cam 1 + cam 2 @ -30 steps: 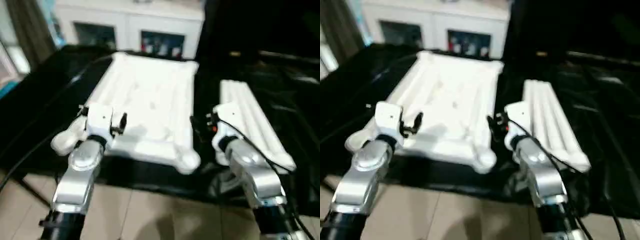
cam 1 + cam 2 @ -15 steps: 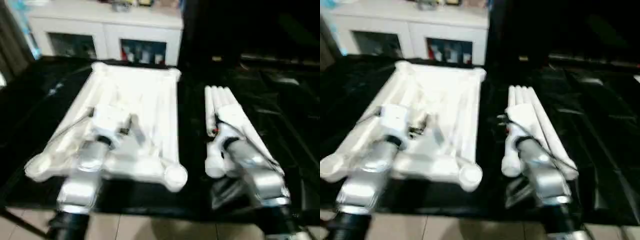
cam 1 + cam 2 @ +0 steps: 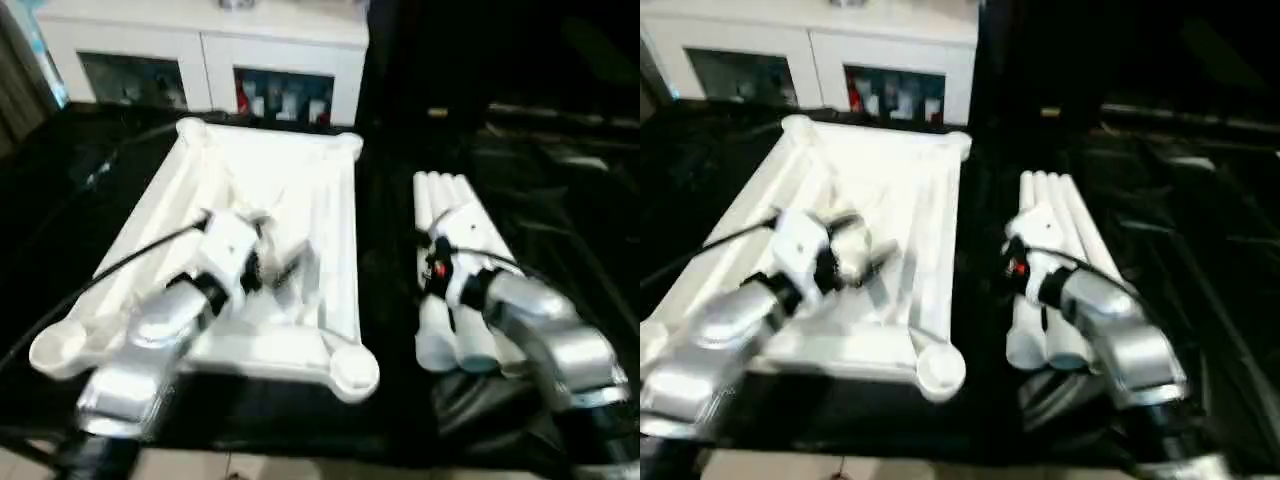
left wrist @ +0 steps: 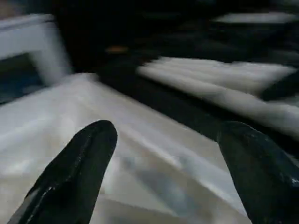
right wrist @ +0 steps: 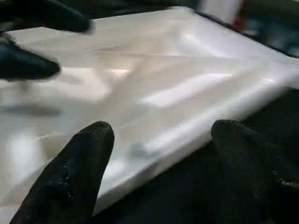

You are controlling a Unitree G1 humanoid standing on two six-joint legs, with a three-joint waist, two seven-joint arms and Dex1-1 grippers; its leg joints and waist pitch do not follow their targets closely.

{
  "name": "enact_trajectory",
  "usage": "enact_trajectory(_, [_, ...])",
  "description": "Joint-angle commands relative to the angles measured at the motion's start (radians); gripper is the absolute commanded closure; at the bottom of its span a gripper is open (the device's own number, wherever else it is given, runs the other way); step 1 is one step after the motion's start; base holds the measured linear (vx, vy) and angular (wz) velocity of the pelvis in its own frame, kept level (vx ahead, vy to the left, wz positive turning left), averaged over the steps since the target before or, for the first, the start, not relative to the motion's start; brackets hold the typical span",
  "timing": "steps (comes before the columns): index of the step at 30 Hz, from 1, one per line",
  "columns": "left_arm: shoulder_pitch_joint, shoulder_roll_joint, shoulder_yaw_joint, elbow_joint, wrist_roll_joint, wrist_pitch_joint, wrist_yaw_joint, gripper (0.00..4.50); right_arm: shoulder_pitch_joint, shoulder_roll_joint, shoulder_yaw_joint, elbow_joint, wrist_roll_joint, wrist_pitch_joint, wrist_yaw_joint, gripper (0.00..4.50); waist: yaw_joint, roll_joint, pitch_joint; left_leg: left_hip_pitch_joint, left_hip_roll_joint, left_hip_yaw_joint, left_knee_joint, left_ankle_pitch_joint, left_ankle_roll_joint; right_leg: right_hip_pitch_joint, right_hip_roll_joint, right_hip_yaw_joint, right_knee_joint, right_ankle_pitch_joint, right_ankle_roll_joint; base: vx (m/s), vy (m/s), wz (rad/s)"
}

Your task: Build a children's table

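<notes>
On your left, the table top (image 3: 270,230) lies ribbed side up on the black work surface (image 3: 90,190), its corner sockets (image 3: 352,368) all unfilled. Your left gripper (image 4: 163,163) hovers over it, fingers spread and holding nothing. To the right, well apart from the top, the four legs (image 3: 450,250) lie bundled side by side. Your right gripper (image 5: 159,163) hangs near them, fingers also spread and unladen. You've fitted no leg yet, so all four remain.

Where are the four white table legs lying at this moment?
In the left eye view the legs lie bundled side by side on the black surface, right of the upturned table top, partly under the right arm.
</notes>
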Motion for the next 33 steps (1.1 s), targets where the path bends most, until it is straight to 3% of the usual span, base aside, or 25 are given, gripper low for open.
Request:
enact_trajectory(1, [-0.007,0.035,-0.042,-0.044,-0.041,0.040,-0.120,0.47,-0.021,-0.043,0.021,-0.025,0.032,0.021,0.080,0.73,0.001,0.008,-0.029,0.024,0.048,0.007,-0.108,-0.276,0.018,0.035,-0.045,0.018,-0.084,-0.221,-0.232,-0.084,-0.029,0.03])
enact_trajectory(2, [-0.009,0.054,-0.051,-0.049,-0.046,0.046,-0.153,0.47,-0.022,-0.061,0.028,-0.031,0.038,0.025,0.105,0.73,0.001,0.008,-0.024,0.037,0.052,0.010,-0.111,-0.374,-0.022,0.024,-0.048,0.019,-0.097,-0.363,-0.204,-0.087,-0.024,0.06])
enact_trajectory(3, [-0.013,0.078,-0.068,-0.054,-0.047,0.047,-0.194,0.47,-0.022,-0.086,0.036,-0.044,0.048,0.032,0.139,0.73,0.003,0.008,-0.021,0.041,0.053,0.012,-0.113,-0.413,-0.045,0.020,-0.051,0.022,-0.107,-0.448,-0.169,-0.087,-0.024,0.06])
enact_trajectory(5, [-0.017,0.110,-0.092,-0.057,-0.048,0.047,-0.252,0.47,-0.021,-0.119,0.047,-0.059,0.058,0.040,0.183,0.73,0.009,0.001,-0.027,0.043,0.054,0.017,-0.115,-0.388,-0.052,0.019,-0.052,0.026,-0.111,-0.469,-0.133,-0.064,-0.022,0.02])
enact_trajectory(6, [-0.023,0.137,-0.115,-0.056,-0.049,0.049,-0.293,0.47,-0.022,-0.143,0.055,-0.071,0.059,0.047,0.216,0.73,0.012,0.002,-0.029,0.039,0.055,0.019,-0.117,-0.348,-0.048,0.021,-0.051,0.026,-0.109,-0.432,-0.129,-0.056,-0.021,0.02])
enact_trajectory(8, [-0.027,0.155,-0.129,-0.057,-0.053,0.054,-0.318,0.63,-0.023,-0.156,0.057,-0.077,0.058,0.054,0.239,0.73,0.012,0.006,-0.031,0.032,0.056,0.020,-0.118,-0.308,-0.043,0.024,-0.048,0.026,-0.100,-0.371,-0.140,0.000,0.000,0.00])
enact_trajectory(10, [-0.041,0.176,-0.164,-0.046,-0.029,0.057,-0.349,0.82,-0.023,-0.179,0.067,-0.098,0.061,0.076,0.272,0.73,0.012,0.003,-0.033,0.029,0.056,0.021,-0.117,-0.289,-0.037,0.026,-0.046,0.024,-0.097,-0.340,-0.150,0.000,0.000,0.00])
enact_trajectory(15, [-0.069,0.210,-0.231,0.010,0.069,0.059,-0.367,1.30,-0.008,-0.217,0.109,-0.129,0.045,0.090,0.297,0.73,0.011,0.007,-0.041,0.024,0.056,0.025,-0.114,-0.213,-0.027,0.033,-0.044,0.023,-0.087,-0.224,-0.182,0.000,0.000,0.00])
enact_trajectory(19, [-0.074,0.234,-0.235,0.013,0.047,0.084,-0.410,1.49,0.013,-0.236,0.140,-0.150,0.032,0.101,0.312,0.73,0.011,0.009,-0.046,0.025,0.055,0.029,-0.113,-0.176,-0.019,0.036,-0.038,0.021,-0.079,-0.093,-0.220,0.000,0.000,0.00])
enact_trajectory(20, [-0.076,0.240,-0.239,0.012,0.048,0.086,-0.416,1.72,0.015,-0.237,0.143,-0.151,0.027,0.103,0.314,0.73,0.012,0.008,-0.047,0.024,0.055,0.031,-0.112,-0.159,-0.012,0.038,-0.038,0.020,-0.077,-0.065,-0.233,0.000,0.000,0.00])
enact_trajectory(29, [-0.095,0.279,-0.251,0.047,0.107,0.073,-0.428,2.46,0.015,-0.225,0.167,-0.160,0.011,0.092,0.297,0.73,0.012,0.011,-0.040,0.028,0.058,0.031,-0.118,-0.213,-0.026,0.036,-0.041,0.021,-0.083,-0.150,-0.228,0.000,0.000,0.00])
enact_trajectory(30, [-0.097,0.283,-0.249,0.054,0.109,0.068,-0.433,2.46,0.016,-0.223,0.170,-0.159,0.007,0.088,0.293,0.73,0.012,0.007,-0.040,0.029,0.058,0.031,-0.119,-0.218,-0.027,0.035,-0.040,0.021,-0.084,-0.159,-0.225,0.000,0.000,0.00])
enact_trajectory(33, [-0.100,0.290,-0.249,0.064,0.109,0.062,-0.439,2.65,0.019,-0.217,0.173,-0.159,-0.001,0.085,0.292,0.73,0.012,0.012,-0.040,0.029,0.058,0.030,-0.120,-0.217,-0.031,0.034,-0.041,0.021,-0.083,-0.160,-0.223,0.000,0.000,0.00])
